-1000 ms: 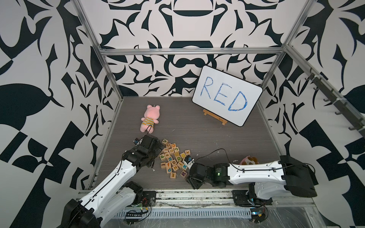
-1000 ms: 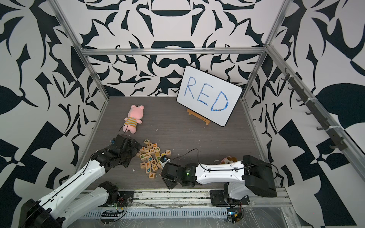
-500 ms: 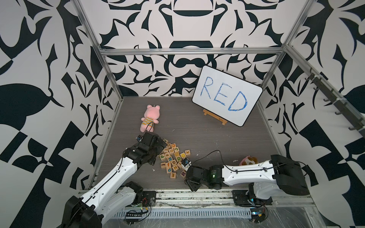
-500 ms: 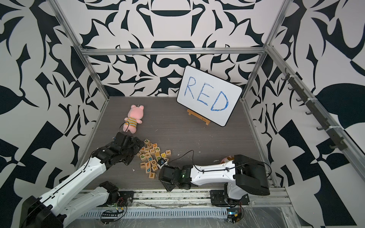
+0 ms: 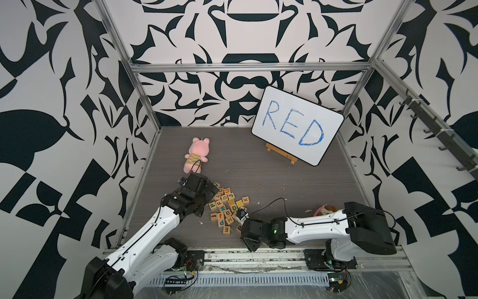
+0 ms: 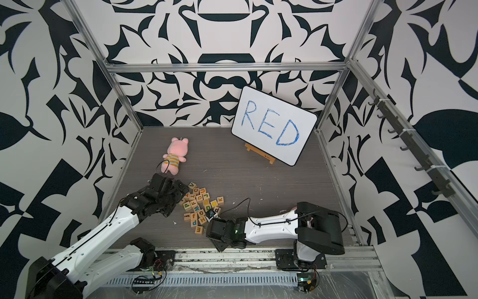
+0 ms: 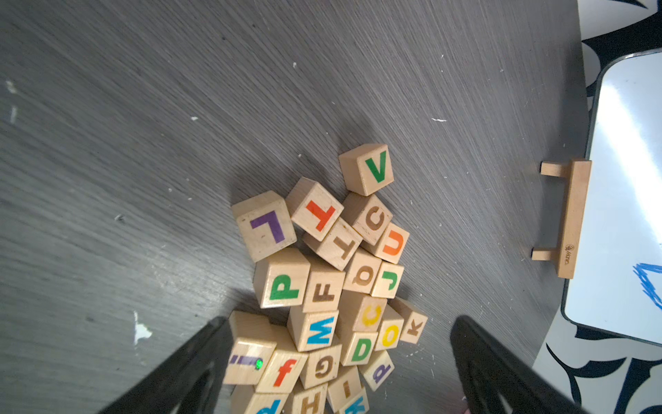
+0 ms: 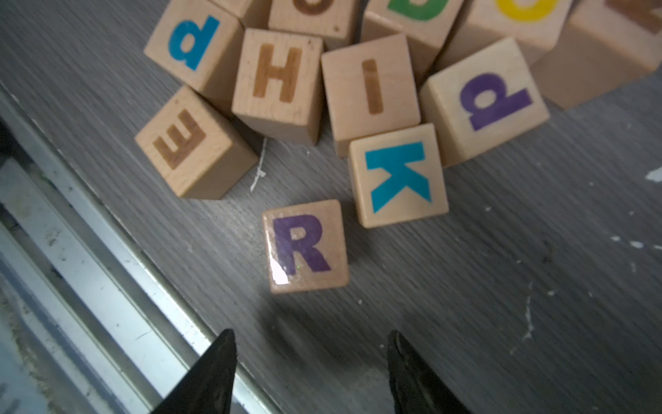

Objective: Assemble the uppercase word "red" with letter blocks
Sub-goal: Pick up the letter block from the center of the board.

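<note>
Wooden letter blocks [image 5: 227, 207] lie heaped near the worktop's [image 5: 284, 181] front edge, where the left fingers [image 7: 186, 369], spread wide and empty beside them, could scatter the green D [image 7: 360, 349], while the right fingers [image 8: 211, 376], half parted and empty, may clip the blue K [image 8: 397, 175] or push the purple R [image 8: 306, 247] toward the rail [image 8: 107, 258].

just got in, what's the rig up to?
Both arms are at the pile of letter blocks, neither holding anything. The right gripper, open, hangs just short of the purple R block, which lies apart from the pile. The left gripper, wide open, hangs over the pile near the green D block. No word laid out yet.
</note>
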Controlling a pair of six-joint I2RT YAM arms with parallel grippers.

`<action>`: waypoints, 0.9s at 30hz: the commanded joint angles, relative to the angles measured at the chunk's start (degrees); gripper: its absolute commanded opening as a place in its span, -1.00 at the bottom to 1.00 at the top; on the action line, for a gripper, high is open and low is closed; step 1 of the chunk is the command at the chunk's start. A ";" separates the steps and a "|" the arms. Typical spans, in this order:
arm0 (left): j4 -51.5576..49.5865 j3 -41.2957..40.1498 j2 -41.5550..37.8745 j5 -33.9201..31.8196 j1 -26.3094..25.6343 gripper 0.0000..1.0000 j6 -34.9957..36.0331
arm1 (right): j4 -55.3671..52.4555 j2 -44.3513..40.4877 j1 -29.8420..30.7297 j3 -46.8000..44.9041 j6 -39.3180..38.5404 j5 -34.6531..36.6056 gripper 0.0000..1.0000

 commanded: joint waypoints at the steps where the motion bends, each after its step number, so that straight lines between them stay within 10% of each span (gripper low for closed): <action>1: -1.42 -0.55 -0.91 0.24 -0.17 0.99 0.31 | 0.95 0.21 0.28 2.77 -1.28 3.30 0.31; 27: -0.80 -1.32 -0.84 -0.20 -0.17 0.99 -0.76 | 0.52 9.75 0.28 10.82 -5.83 6.89 0.06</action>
